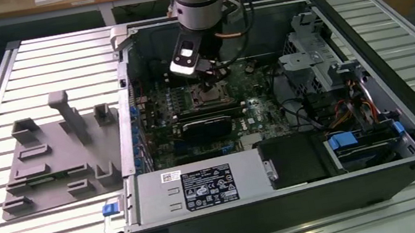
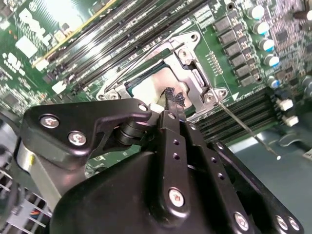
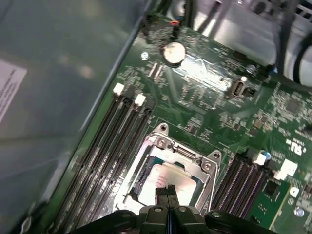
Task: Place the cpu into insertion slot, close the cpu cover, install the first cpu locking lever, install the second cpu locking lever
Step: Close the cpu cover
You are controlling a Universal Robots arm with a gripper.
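One cpu [image 3: 170, 181] sits in the insertion slot [image 3: 142, 174], just above centre of the exterior view, inside 1 open pc case [image 1: 289, 210]. One cpu cover [image 3: 208, 171] frames it. One gripper [image 3: 165, 191], 2 fingers [image 2: 169, 100] clenched together w/ nothing between, tips right at the chip; contact unclear. One thin lever rod [image 2: 246, 127] juts out beside the socket.

A black label [image 1: 211, 190] with white print and little round signs sat near the middle of the grey power box's [image 1: 158, 202] front face. A small white sticker [image 1: 170, 175] sat by that face's top edge. Their words could not be read. Big white letters [image 2: 30, 28] stood near a corner of the green board [image 2: 222, 58]. A white paper label [image 3: 9, 90] stuck to the case wall [image 3: 58, 48]; its print could not be read either.
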